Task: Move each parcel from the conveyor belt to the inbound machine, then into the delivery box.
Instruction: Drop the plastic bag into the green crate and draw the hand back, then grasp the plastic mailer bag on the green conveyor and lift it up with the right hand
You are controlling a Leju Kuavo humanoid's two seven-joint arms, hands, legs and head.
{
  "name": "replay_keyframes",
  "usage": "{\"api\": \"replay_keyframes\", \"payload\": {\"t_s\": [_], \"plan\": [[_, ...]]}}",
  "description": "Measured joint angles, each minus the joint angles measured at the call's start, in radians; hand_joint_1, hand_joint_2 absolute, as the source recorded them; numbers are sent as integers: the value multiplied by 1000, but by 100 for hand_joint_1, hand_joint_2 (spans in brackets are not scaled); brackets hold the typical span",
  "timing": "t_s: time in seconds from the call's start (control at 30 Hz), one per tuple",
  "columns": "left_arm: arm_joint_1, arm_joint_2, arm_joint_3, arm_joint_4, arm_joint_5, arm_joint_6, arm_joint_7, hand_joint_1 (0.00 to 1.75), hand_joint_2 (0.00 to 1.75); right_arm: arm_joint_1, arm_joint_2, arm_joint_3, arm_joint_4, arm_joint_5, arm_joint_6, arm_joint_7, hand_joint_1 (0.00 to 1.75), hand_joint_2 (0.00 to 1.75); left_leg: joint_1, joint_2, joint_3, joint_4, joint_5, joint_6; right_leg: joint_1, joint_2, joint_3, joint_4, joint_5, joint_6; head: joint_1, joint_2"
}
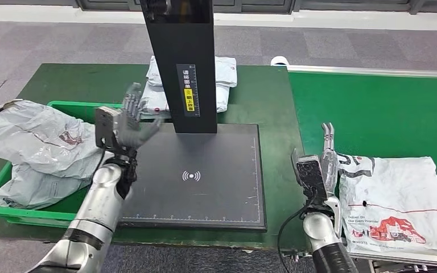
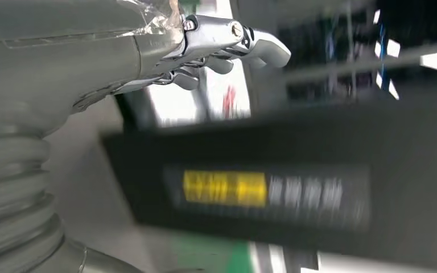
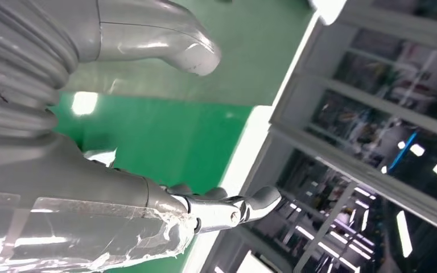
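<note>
Scanner plate open; post and parcels hem the hands

The left hand (image 1: 130, 122) is raised with its fingers spread and holding nothing, over the left edge of the dark scanner plate (image 1: 199, 176); just beyond and to the right of its fingertips stands the black post (image 1: 183, 62), blocking that way, while the plate's flat middle lies bare in front of the palm. Left of the fingers, the green bin (image 1: 17, 211) is heaped with grey parcels (image 1: 37, 151). More parcels (image 1: 225, 77) lie behind the post. The right hand (image 1: 325, 162) is upright, fingers straight, a white parcel (image 1: 398, 205) lying just beside it on the green belt (image 1: 375, 114), bare past its fingertips.
</note>
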Motion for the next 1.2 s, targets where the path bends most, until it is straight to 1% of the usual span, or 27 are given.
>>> {"api": "replay_keyframes", "payload": {"t_s": [0.1,0.17,0.3,0.4,0.5,0.6,0.67,0.73,0.87,1.2], "plan": [[9,-14,-48,14,18,6,-5,0,175,-9,-4,-11,27,16,-5,4,0,175,0,1,0,0,-1,0,0,1,-1,0,0,0,0,0],[12,-18,-69,21,15,4,-2,0,175,-12,-8,-15,41,53,-21,42,0,175,0,1,0,0,-1,0,0,1,-2,0,0,0,0,0],[19,-40,-129,45,-25,24,4,0,175,-20,-34,-31,94,221,-73,210,0,175,0,-2,-1,0,0,1,1,-3,-2,0,-1,1,0,0],[23,-63,-174,77,-67,89,-1,0,175,-17,-65,-55,142,344,-112,316,0,175,0,-3,-2,0,0,1,0,-3,-2,0,-1,1,0,0],[21,-79,-206,114,-86,133,-4,0,175,-9,-105,-110,208,468,-136,430,0,175,0,-3,-2,0,-1,3,-3,-3,-2,0,-1,2,0,0],[14,-92,-221,146,-88,141,0,0,175,-2,-150,-169,291,658,-113,617,0,175,-1,-3,-2,1,-1,5,-4,-4,-1,0,-1,3,0,0],[6,-99,-225,165,-88,142,4,0,175,9,-174,-206,339,757,-78,710,0,175,-1,-3,-3,1,-2,5,-4,-4,-2,0,-1,3,0,0],[-1,-103,-227,179,-88,143,5,0,175,19,-188,-236,371,796,-64,737,0,175,-1,-2,-3,1,-2,6,-4,-3,-2,0,-1,3,0,0],[-8,-112,-229,199,-88,143,5,0,175,23,-200,-268,412,812,-59,744,0,175,-1,-1,-3,1,-2,6,-3,-1,-3,0,-1,3,0,0],[-15,-121,-229,227,-89,144,5,0,175,23,-205,-298,448,818,-59,750,0,175,-1,-1,-3,1,-2,6,-3,-1,-2,0,-1,3,0,0]]}}
